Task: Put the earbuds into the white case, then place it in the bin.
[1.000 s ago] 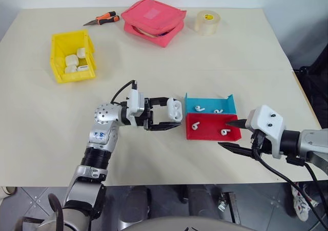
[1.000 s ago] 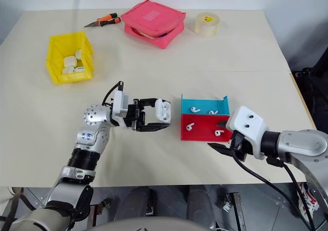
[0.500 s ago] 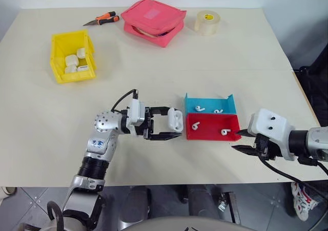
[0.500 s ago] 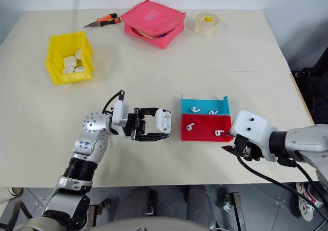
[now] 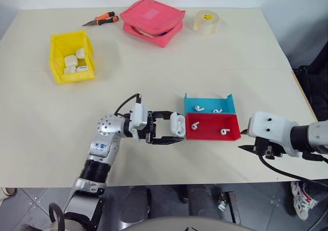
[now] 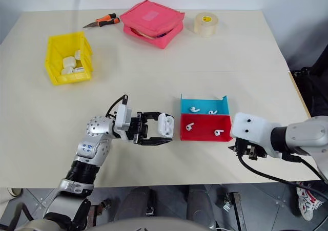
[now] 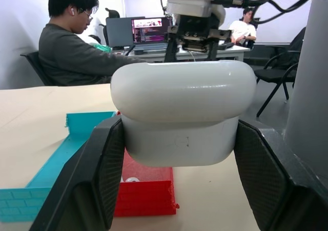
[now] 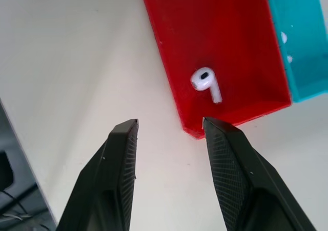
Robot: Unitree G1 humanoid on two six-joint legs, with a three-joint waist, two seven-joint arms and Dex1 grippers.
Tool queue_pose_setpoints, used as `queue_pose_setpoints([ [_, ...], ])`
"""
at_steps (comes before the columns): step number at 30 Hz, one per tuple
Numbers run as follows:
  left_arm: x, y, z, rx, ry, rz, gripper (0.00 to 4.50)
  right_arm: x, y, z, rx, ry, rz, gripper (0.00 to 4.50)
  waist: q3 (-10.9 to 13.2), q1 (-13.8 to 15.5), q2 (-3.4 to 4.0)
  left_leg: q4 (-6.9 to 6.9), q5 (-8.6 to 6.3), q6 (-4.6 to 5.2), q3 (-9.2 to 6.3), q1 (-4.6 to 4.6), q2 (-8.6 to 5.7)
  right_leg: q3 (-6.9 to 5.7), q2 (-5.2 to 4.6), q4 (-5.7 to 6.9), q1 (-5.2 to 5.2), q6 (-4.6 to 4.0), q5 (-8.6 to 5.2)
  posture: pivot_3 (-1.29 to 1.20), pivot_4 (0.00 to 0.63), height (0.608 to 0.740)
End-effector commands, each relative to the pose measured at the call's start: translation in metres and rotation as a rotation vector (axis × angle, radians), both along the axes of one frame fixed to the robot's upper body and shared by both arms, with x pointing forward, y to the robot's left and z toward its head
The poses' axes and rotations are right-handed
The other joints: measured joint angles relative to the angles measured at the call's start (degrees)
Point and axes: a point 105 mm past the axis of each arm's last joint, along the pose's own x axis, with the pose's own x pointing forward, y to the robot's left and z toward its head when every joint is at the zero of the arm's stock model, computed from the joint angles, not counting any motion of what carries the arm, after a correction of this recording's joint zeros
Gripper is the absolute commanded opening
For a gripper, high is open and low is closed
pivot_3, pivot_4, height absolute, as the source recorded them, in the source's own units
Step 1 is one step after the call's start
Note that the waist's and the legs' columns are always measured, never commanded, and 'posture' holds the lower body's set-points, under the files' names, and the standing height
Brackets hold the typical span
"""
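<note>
Case (image 5: 177,124) is pinched between the two black fingers of the left gripper (image 5: 170,127), held above the table (image 5: 154,67) just beside the left end of the red tray (image 5: 211,129); in the left wrist view the white case (image 7: 183,110) is seen clamped on both sides, lid open. Right gripper (image 8: 171,133) is seen with fingers (image 8: 119,159) spread apart and nothing between them, poised over the table just off the red tray's right end. Four earbuds are seen in the trays: two in the red tray, one at its left (image 5: 195,125) and one at its right (image 5: 223,132), the latter shown close in the right wrist view (image 8: 205,82); two more in the blue tray (image 5: 210,104), at (image 5: 199,108) and (image 5: 218,110). Bin (image 5: 71,55) is located at far left, well apart from both grippers, with several white cases (image 5: 71,62) inside. Pink pouch (image 5: 153,21), tape roll (image 5: 207,22) and orange-handled pliers (image 5: 101,20) are laid along the far edge. A seated person (image 7: 77,51) is visible in the background of the left wrist view.
</note>
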Motion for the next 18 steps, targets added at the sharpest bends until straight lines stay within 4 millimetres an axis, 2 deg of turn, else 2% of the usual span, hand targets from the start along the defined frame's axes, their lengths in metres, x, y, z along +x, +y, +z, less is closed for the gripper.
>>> queue_pose_setpoints([
  [1, -0.005, -0.001, 0.011, -0.035, -0.041, -0.008, 2.79, 0.009, 0.001, 0.001, -0.045, -0.016, 0.057, 2.07, 0.0, -0.02, 0.01, -0.01, 0.0, 0.0, 0.0, 0.0, 0.0, 0.0, 0.0, -0.01, -0.01, 0.0, 0.0, 0.0, 0.15, 0.74],
  [11, -0.008, 0.002, 0.009, -0.029, -0.047, 0.009, 2.79, 0.044, 0.011, -0.011, -0.158, -0.03, 0.242, 2.07, 0.02, -0.07, 0.06, -0.01, 0.02, -0.04, 0.02, -0.01, 0.0, 0.03, -0.02, 0.0, -0.07, 0.02, 0.02, 0.0, 0.15, 0.74],
  [18, -0.01, 0.001, 0.009, -0.03, -0.049, 0.017, 2.79, 0.053, 0.015, -0.018, -0.221, -0.014, 0.34, 2.07, 0.02, -0.09, 0.09, 0.0, 0.12, -0.23, 0.11, -0.04, 0.0, 0.01, -0.02, 0.0, -0.08, 0.02, 0.03, 0.0, 0.15, 0.74],
])
